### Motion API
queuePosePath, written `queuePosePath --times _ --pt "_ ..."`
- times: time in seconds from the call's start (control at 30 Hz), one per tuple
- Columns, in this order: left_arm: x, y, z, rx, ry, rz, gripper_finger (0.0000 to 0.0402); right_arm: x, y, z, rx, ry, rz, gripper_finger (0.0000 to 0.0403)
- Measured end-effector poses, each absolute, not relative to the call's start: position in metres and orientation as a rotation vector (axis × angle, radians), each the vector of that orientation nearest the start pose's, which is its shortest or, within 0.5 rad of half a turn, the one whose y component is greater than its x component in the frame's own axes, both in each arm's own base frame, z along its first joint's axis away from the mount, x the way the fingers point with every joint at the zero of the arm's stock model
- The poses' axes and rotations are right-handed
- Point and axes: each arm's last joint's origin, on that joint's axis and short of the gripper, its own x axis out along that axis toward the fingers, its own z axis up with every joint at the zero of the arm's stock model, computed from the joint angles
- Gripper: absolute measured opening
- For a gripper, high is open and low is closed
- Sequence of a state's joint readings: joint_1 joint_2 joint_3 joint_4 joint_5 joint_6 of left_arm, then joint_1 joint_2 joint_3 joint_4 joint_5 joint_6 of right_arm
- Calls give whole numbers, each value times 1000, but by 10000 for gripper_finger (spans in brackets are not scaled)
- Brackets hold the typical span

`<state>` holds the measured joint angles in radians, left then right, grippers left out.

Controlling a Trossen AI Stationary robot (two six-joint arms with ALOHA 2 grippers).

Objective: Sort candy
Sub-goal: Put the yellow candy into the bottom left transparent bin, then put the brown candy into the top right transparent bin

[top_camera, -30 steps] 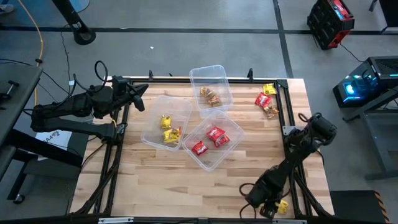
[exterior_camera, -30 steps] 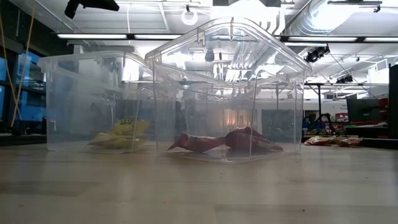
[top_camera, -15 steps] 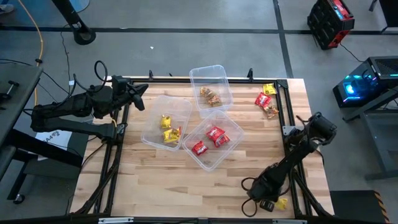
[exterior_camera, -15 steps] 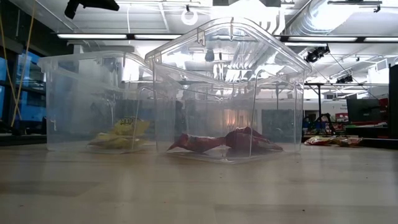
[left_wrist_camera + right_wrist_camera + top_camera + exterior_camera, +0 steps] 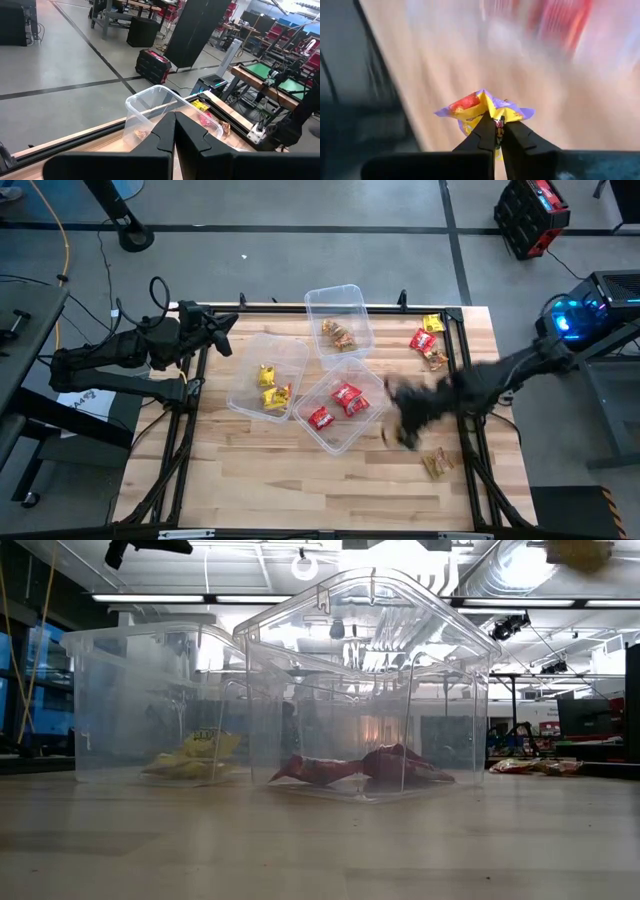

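Above the tabletop point(image 5: 250, 470), beside the tub of red candy point(image 5: 340, 412), right claw point(image 5: 498, 131) clamped on a yellow candy point(image 5: 485, 111). At the far left corner, left claw point(image 5: 174, 131) pressed together, holding nothing. More candy loose near the far right corner point(image 5: 428, 345).

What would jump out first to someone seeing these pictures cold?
Probably the right gripper, shut on a yellow candy and blurred mid-swing over the table's right half, beside the tub of red candy. Next, the three clear tubs in the middle of the wooden table, each holding one colour. The left gripper waits shut at the table's far left edge.
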<state>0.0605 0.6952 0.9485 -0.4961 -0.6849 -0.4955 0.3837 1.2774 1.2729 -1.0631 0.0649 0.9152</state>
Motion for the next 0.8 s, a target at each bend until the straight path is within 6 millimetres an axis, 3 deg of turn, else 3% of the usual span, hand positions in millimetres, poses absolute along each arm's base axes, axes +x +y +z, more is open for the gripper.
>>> queuePosePath --times 0.2,0.37,0.43,0.6,0.8 --pt "126 26 371 -376 54 781 0 284 14 358 488 504 -225 4" --pt "126 26 371 -361 57 785 0 347 -28 350 476 180 -109 5" --pt "126 26 371 -362 54 784 0 366 -40 343 494 124 -106 11" --pt "126 26 371 -360 59 786 0 400 -56 321 522 214 -114 62" --pt "125 26 370 -357 65 787 0 412 -56 338 477 217 -81 149"
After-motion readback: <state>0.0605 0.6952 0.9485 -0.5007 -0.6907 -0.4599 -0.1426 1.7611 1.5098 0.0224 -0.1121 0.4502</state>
